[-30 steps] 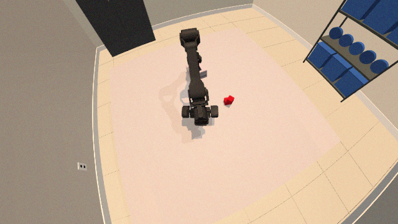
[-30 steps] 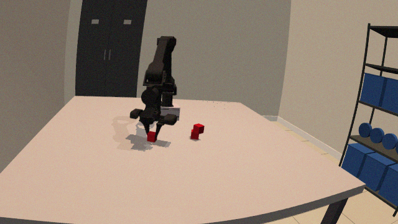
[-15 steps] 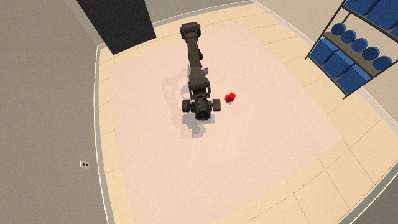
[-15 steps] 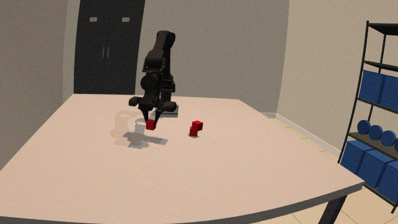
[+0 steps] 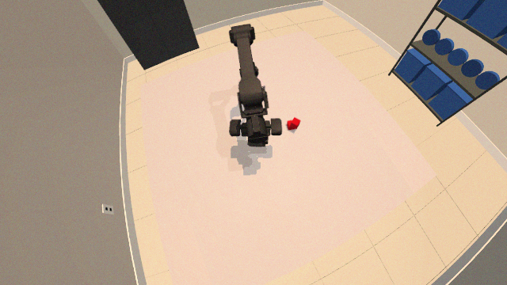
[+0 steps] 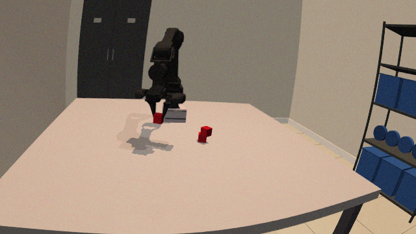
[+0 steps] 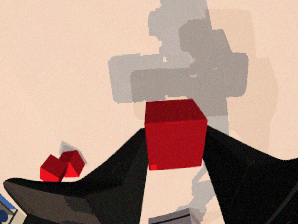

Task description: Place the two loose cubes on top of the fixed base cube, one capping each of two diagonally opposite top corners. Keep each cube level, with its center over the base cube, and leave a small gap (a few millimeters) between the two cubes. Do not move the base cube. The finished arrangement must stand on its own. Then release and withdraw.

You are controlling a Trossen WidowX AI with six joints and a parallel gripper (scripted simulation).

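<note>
Top looks steeply down; exterior, lower, shares its table [image 5: 317, 178] [image 6: 195, 182].

Three red cubes [image 5: 293, 124] [image 6: 158, 118] [image 7: 176, 144]; one arm [image 5: 246, 59] [image 6: 172, 58]; one table [image 5: 297, 190] [image 6: 195, 182]; two cabinet doors [image 6: 97, 49]; five blue discs [image 5: 458, 57] [image 6: 392, 138].

The pale pink table [image 5: 317, 190] [image 6: 182, 175] [image 7: 40, 75] carries a red base cube [image 6: 201, 138] directly, well apart from the arm's grey base [image 6: 175, 116].

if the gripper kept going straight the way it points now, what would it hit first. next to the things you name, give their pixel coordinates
Probably the bare tabletop [image 5: 325, 190] [image 6: 195, 182] [image 7: 40, 60] below the gripper [image 5: 257, 131] [image 6: 158, 117] [image 7: 173, 132], met first by the held red cube [image 6: 158, 118] [image 7: 176, 144]; how far down is unclear.
</note>
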